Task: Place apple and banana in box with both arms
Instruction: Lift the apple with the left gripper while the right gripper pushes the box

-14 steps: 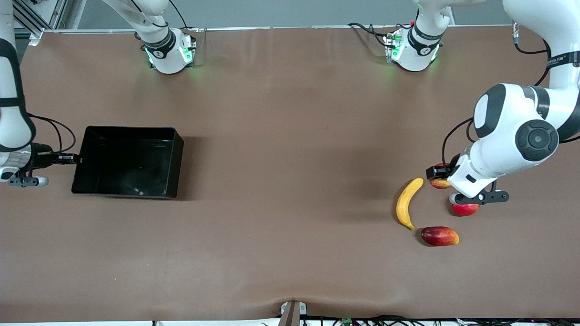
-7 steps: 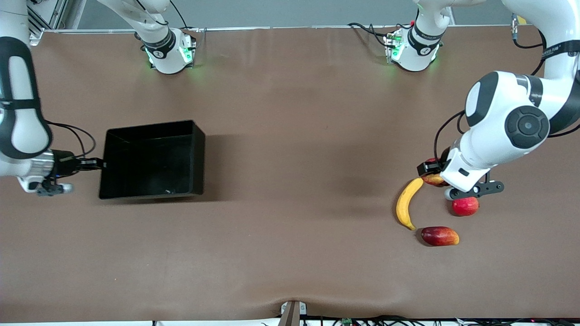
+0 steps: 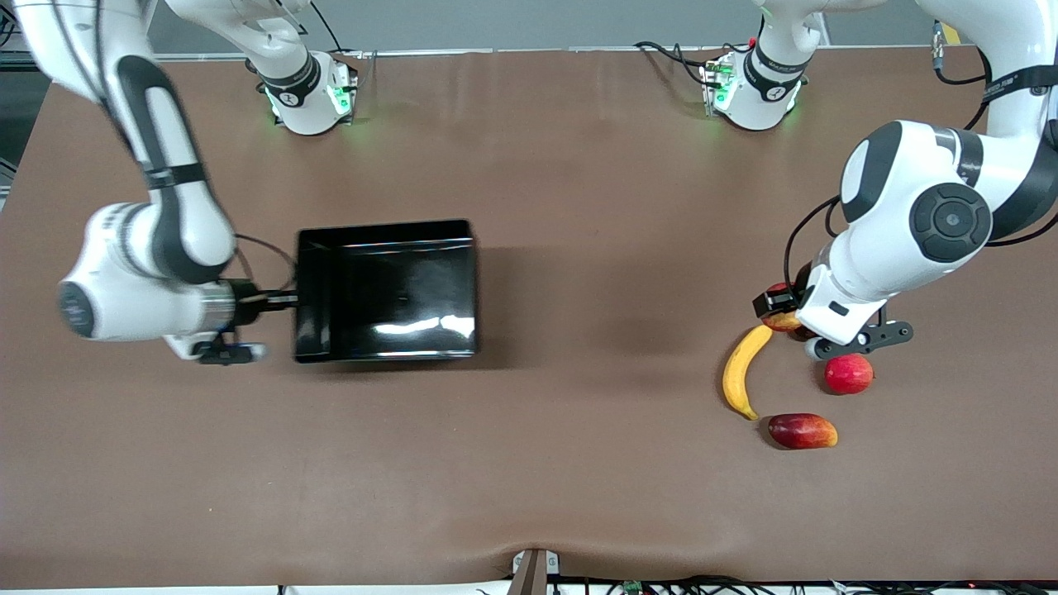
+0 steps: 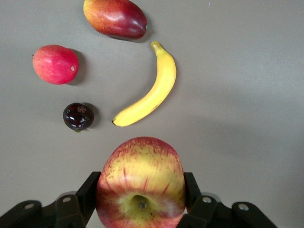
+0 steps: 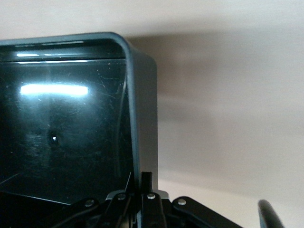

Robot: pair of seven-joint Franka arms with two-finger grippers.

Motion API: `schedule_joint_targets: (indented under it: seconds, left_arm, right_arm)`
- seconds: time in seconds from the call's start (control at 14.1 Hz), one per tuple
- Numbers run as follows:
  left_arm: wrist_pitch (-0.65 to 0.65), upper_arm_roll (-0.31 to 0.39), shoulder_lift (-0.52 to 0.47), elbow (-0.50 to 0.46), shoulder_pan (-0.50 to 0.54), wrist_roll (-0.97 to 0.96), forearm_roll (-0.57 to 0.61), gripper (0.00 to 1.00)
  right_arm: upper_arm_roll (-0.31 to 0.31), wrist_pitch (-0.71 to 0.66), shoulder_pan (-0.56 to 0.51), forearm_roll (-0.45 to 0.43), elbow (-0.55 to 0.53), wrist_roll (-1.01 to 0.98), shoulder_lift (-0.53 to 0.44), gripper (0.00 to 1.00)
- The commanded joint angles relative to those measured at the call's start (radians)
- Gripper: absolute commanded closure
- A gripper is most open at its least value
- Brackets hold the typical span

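Note:
My left gripper [image 3: 783, 316] is shut on the apple [image 3: 778, 321], red streaked with yellow, and holds it well above the table. In the left wrist view the apple [image 4: 140, 175] fills the space between the jaws of the left gripper [image 4: 140, 191]. The yellow banana [image 3: 743, 370] lies on the table beside it and also shows in the left wrist view [image 4: 151, 92]. My right gripper [image 3: 279, 301] is shut on the end wall of the black box [image 3: 388, 285], which has nothing in it. The right wrist view shows the right gripper [image 5: 141, 190] pinching that wall [image 5: 142, 109].
A pinkish-red round fruit [image 3: 849, 373] and a red-and-yellow mango [image 3: 802, 430] lie near the banana, nearer to the front camera. A small dark plum [image 4: 78, 116] shows in the left wrist view. The brown table [image 3: 579, 413] stretches between the box and the fruits.
The right arm has moved the box well toward the left arm's end of the table. The left gripper has risen a little with the apple, uncovering the rest of the pinkish-red fruit.

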Motion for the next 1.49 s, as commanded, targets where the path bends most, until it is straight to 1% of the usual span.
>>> schedule_joint_targets:
  seconds: [0.0,0.14,0.28,0.5,0.71,0.78,1.0,1.14,1.21,1.28,1.35,1.42]
  left_arm:
    - [-0.032,-0.01,-0.022,0.005,0.002,-0.016,-0.018,1.0]
    - [-0.032,-0.01,-0.021,0.013,0.002,-0.019,-0.048,1.0]
    - [-0.032,-0.011,-0.021,0.014,-0.001,-0.045,-0.062,1.0]
    - [-0.033,-0.053,-0.021,0.008,0.001,-0.091,-0.064,1.0]
    - [-0.032,-0.09,-0.013,0.007,-0.001,-0.168,-0.064,1.0]
    - [-0.032,-0.105,-0.01,0.007,-0.001,-0.18,-0.062,1.0]
    - [-0.029,-0.143,-0.005,-0.001,-0.01,-0.272,-0.064,1.0]
    - [-0.02,-0.151,0.005,-0.015,-0.042,-0.341,-0.061,1.0]
    - [-0.004,-0.151,0.007,-0.031,-0.065,-0.364,-0.058,1.0]
    - [0.035,-0.151,0.002,-0.07,-0.074,-0.39,-0.05,1.0]
    - [0.084,-0.151,-0.004,-0.111,-0.079,-0.402,-0.048,1.0]
    - [0.127,-0.153,-0.004,-0.143,-0.081,-0.406,-0.048,1.0]
  right_arm:
    - [-0.011,0.046,0.101,0.058,-0.008,0.124,-0.023,1.0]
    - [-0.013,0.109,0.208,0.066,-0.008,0.251,-0.023,1.0]
    - [-0.013,0.214,0.313,0.066,-0.008,0.357,-0.012,1.0]
    - [-0.013,0.32,0.433,0.066,-0.009,0.441,0.016,1.0]
    - [-0.013,0.37,0.509,0.066,-0.014,0.502,0.02,1.0]
    - [-0.013,0.418,0.54,0.066,-0.014,0.503,0.032,1.0]
    - [-0.013,0.563,0.617,0.069,-0.014,0.514,0.095,1.0]
    - [-0.013,0.624,0.625,0.069,-0.008,0.555,0.147,1.0]
    - [-0.013,0.63,0.626,0.069,0.0,0.561,0.169,0.82]
    - [-0.013,0.629,0.616,0.067,0.003,0.552,0.18,0.66]
    - [-0.013,0.623,0.605,0.066,0.005,0.545,0.181,0.55]
    - [-0.013,0.621,0.6,0.064,0.012,0.549,0.181,0.01]
